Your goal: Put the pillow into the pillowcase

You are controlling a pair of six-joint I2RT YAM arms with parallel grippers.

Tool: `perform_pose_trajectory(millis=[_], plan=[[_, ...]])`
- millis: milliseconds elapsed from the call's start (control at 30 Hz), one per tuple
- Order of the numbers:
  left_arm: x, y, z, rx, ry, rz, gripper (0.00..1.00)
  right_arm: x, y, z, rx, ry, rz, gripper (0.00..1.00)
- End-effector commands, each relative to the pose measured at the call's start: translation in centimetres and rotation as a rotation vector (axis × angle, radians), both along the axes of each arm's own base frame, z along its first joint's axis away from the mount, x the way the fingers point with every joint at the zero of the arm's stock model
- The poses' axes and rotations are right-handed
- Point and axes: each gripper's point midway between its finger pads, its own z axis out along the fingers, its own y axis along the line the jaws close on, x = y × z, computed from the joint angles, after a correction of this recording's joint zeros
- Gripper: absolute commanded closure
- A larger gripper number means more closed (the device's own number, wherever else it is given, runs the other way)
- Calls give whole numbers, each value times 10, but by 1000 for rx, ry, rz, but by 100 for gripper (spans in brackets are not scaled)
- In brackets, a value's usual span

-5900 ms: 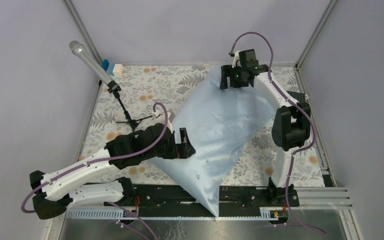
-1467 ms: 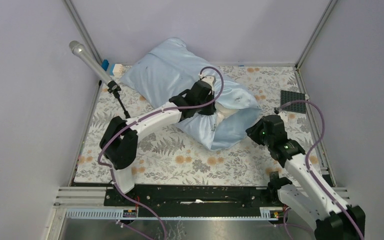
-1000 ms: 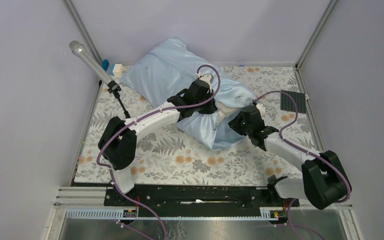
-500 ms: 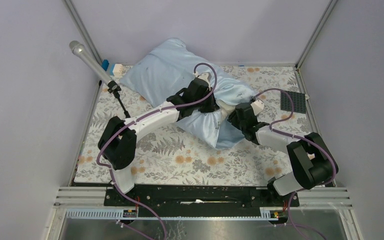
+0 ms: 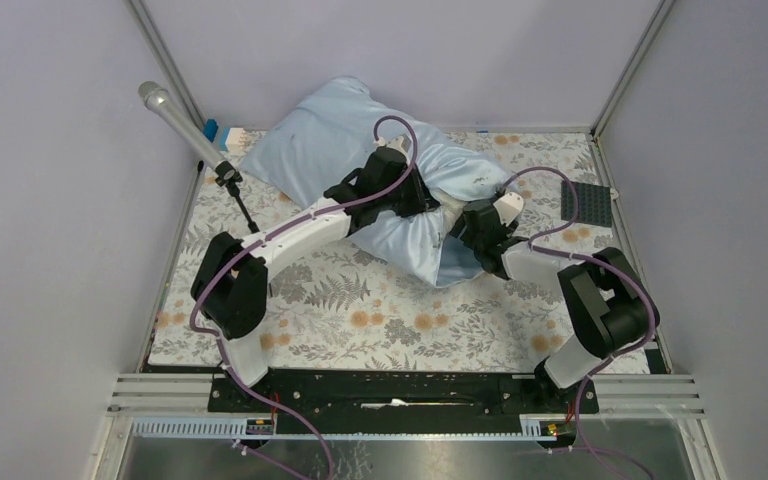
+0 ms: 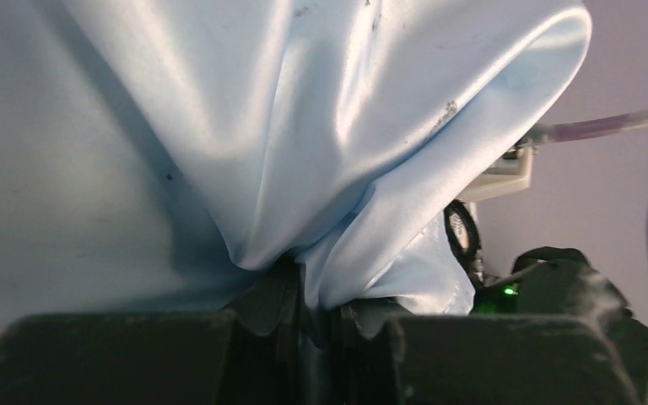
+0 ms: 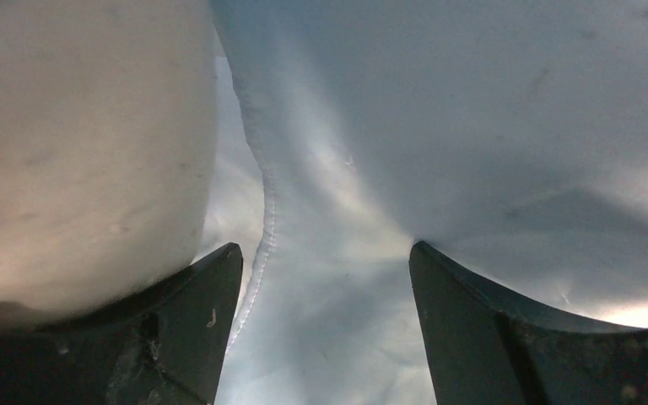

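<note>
Left pincer (image 6: 312,308) is clamped narrow on a bunched fold of the pillowcase (image 6: 219,126), the shiny blue cloth squeezed between its two dark fingers. Right pincer (image 7: 325,253) stands wide, its fingers pressed against the pillowcase with the stitched hem running between them, not closed on it. At its 9 o'clock the cream pillow (image 7: 76,152) bulges from the opening. From above, both pincers meet at the pillowcase's open end, near the middle of the flowered tablecloth (image 5: 360,310). The stuffed bulk stretches toward 11 o'clock. A microphone (image 5: 175,118) leans at 10 o'clock, and a dark studded plate (image 5: 588,203) lies at 2 o'clock.
</note>
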Motion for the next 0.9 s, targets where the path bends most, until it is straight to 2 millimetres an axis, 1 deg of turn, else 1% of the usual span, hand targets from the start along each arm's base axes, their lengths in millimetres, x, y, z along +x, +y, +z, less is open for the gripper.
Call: perform_pose_trajectory(millis=[0,67,133,167,267,333,400,433,467,500,533,567,600,767,833,867], plan=[[4,-12,136,-327,-174,-30,100,20,7,14,-57,-46,21,20],[4,-12,137,-335,-166,-36,100,20,7,7,-80,-8,30,19],[3,-11,135,-340,-155,-34,100,19,8,-5,-120,51,44,19],[3,-11,138,-351,-164,-33,100,18,8,-10,-140,79,50,20],[3,-10,140,-358,-174,-33,100,13,8,-28,-178,158,70,29],[3,-7,138,-351,-177,-25,100,10,10,-40,-191,193,89,31],[5,-4,136,-346,-178,-15,100,5,8,-52,-208,236,99,37],[5,-2,132,-336,-176,-11,100,3,8,-56,-213,249,104,44],[7,0,128,-326,-174,-5,100,1,7,-57,-212,251,100,63],[8,3,122,-312,-169,0,100,0,7,-54,-202,246,94,75],[9,6,111,-289,-158,11,100,-4,6,-50,-192,238,94,82],[11,9,100,-266,-148,21,100,-6,5,-41,-175,216,89,89],[13,13,88,-248,-134,33,100,-8,4,-32,-154,189,84,93],[16,27,29,-171,-71,79,100,-16,13,18,-36,65,133,96],[18,32,8,-144,-46,104,100,-23,15,36,11,22,151,96],[19,34,-1,-133,-36,114,100,-26,16,41,31,12,163,95]])
